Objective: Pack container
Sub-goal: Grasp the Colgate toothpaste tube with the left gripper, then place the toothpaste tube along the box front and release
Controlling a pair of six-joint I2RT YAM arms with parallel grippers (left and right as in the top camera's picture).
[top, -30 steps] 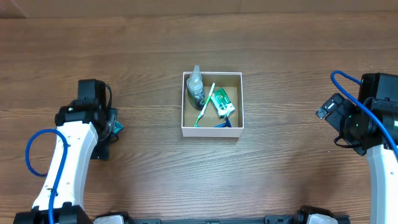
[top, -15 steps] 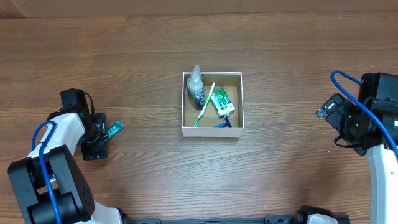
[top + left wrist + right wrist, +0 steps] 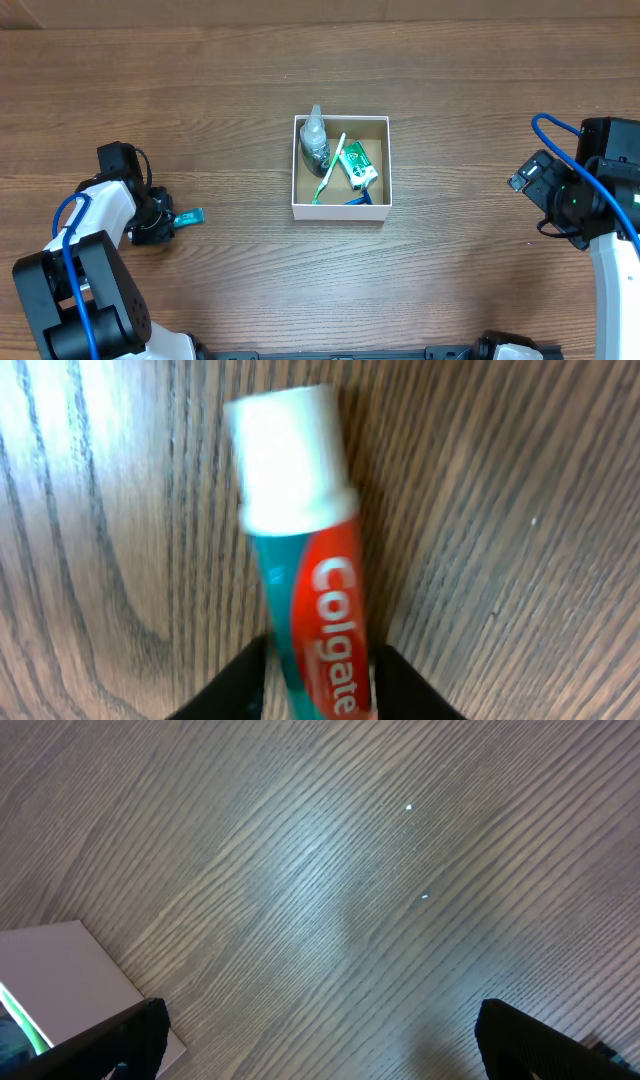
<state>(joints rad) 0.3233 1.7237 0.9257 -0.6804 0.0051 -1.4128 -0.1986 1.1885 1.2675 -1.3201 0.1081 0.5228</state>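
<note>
Overhead and wrist views, both arms at the wooden surface (image 3: 450,90).

**Hidden or cut off.** We see only part of the toothpaste tube (image 3: 300,560). In the left wrist view its white cap and red-and-teal "Colgate" body show, but the tail runs off the lower edge. From overhead, just a short teal end (image 3: 189,215) shows, pointing toward the container (image 3: 340,212). The right wrist view catches a single white corner of the container (image 3: 60,980), cut by the left edge. From overhead we cannot make out the right tool's fingers. A blue item (image 3: 355,200) by the container's near wall is mostly covered, and we cannot identify it.

**Tools.** The left tool (image 3: 320,695), well to the left of the container, is closing on the tube, with a dark finger at each side. The right tool (image 3: 322,1020), well to the right of the container, has its fingers wide apart over bare wood.

**Container.** It is a small square box without a lid, with white walls and a brown inside. It stands mid-surface between the arms, touched by neither. Inside lie a clear spray bottle (image 3: 315,140) along the left wall, a green-and-white toothbrush (image 3: 330,170) set diagonally, and a green packet (image 3: 358,168).
</note>
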